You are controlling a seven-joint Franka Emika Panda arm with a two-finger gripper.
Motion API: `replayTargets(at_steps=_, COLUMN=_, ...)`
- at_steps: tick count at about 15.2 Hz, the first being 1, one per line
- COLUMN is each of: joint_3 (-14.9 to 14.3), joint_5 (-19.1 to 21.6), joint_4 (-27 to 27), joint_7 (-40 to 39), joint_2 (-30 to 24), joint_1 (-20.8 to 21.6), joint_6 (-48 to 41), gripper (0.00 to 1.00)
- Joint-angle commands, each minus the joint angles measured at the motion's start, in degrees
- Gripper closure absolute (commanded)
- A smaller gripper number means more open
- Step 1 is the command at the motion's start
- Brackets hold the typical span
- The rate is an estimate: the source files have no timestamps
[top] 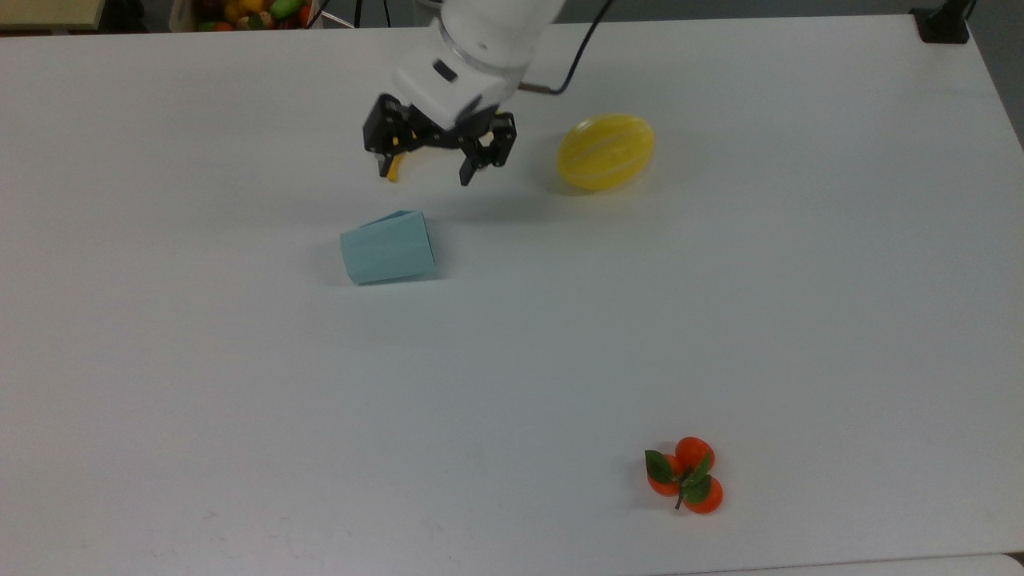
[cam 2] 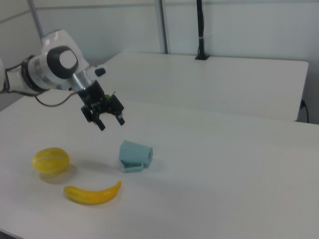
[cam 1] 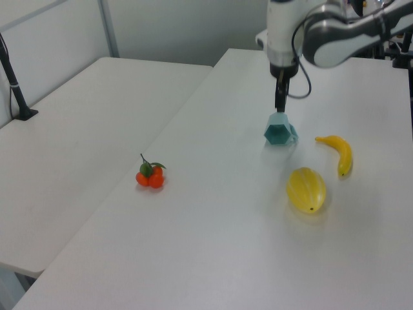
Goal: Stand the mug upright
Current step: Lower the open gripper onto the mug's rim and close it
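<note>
The hand [top: 424,176] hangs above the bench [top: 720,320] with its two fingers spread apart and nothing between them. Just below it in the top view, a short way off, the mug [top: 388,248] lies on its side on the bench, untouched. Under the hand, partly hidden by it in the top view, lies the banana [cam 2: 92,194]. Off to the hand's right in the top view sits the yellow melon [top: 606,152]. Far from the hand, near the bench's other edge, rests the cluster of tomatoes [top: 686,474].
</note>
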Motion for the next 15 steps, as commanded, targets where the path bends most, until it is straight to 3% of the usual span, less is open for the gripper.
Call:
replayTargets(at_steps=1, joint_3=2.32, joint_5=-6.07, joint_4=-1.88, joint_7=5.87, joint_2=3.19, joint_1=-0.99, joint_6=3.05, gripper=0.03)
replayTargets(at_steps=8, joint_3=2.41, joint_5=-13.73, joint_4=-1.7, joint_7=10.63, joint_2=8.65, joint_1=-1.43, joint_6=6.22, gripper=0.11)
replayTargets(at_steps=10, joint_3=2.41, joint_5=-14.7, joint_4=-1.7, joint_7=10.63, joint_2=8.83, joint_1=-1.61, joint_6=7.18, gripper=0.2)
replayTargets(at_steps=15, joint_3=2.41, joint_5=-16.98, joint_4=-1.61, joint_7=10.63, joint_2=9.27, joint_1=-3.19, joint_6=8.59, gripper=0.81)
